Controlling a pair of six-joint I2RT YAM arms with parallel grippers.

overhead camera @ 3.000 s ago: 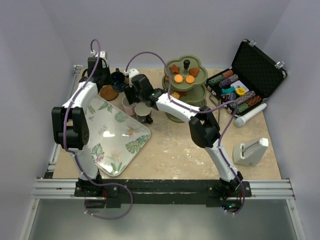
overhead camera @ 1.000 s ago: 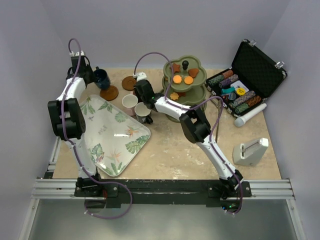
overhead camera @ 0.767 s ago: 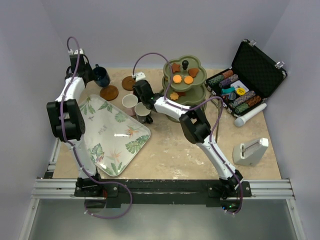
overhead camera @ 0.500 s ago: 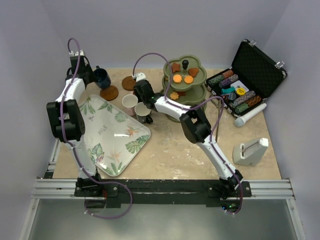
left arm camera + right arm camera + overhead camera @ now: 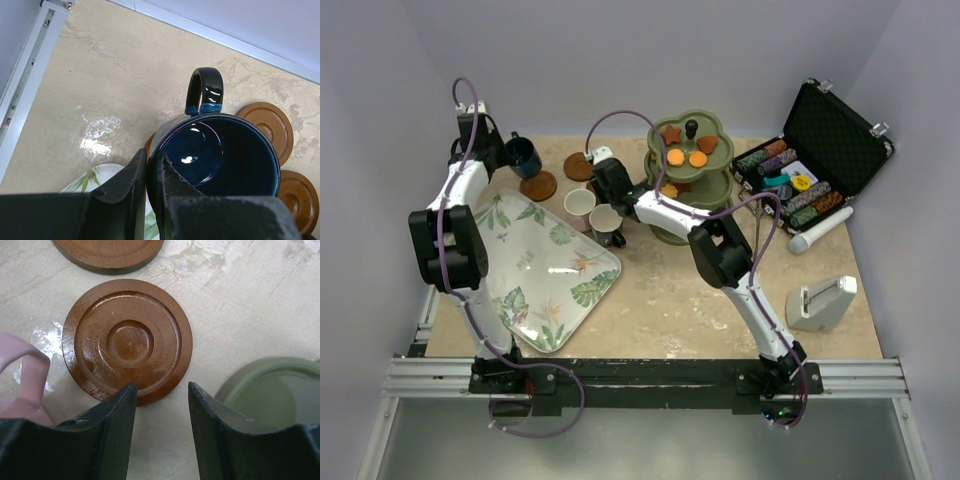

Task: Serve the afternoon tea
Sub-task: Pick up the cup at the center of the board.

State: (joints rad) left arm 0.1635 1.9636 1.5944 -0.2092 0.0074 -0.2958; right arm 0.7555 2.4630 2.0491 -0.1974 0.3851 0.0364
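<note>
The navy cup [image 5: 220, 160] is found at the upper left of the overhead view. Its rim is pinched by the left gripper [image 5: 152, 159], whose jaws are drawn narrow on the cup wall, one finger inside and one outside. The handle is turned toward the top of the left wrist picture. The cup is lifted off the table.

Just below the cup in the overhead view, a first saucer [image 5: 538, 185] is seen on the table. A second saucer [image 5: 578, 165] lies to its right. A third saucer [image 5: 127, 340] lies just left of the centre of the right wrist picture. The right gripper [image 5: 161, 387] is held over its near rim with the jaws parted, and nothing is held in them.

The pinkish-white cup [image 5: 579, 205] and the cream cup [image 5: 606, 224] stand side by side left of centre in the overhead view. The olive-green three-tier stand [image 5: 715, 128] is placed to their right, at upper centre, and orange and brown biscuits [image 5: 675, 157] are laid on its top tier.

The leaf-patterned tray [image 5: 545, 270] occupies the left of the table. An open black case of poker chips [image 5: 835, 130] is set at the upper right.
</note>
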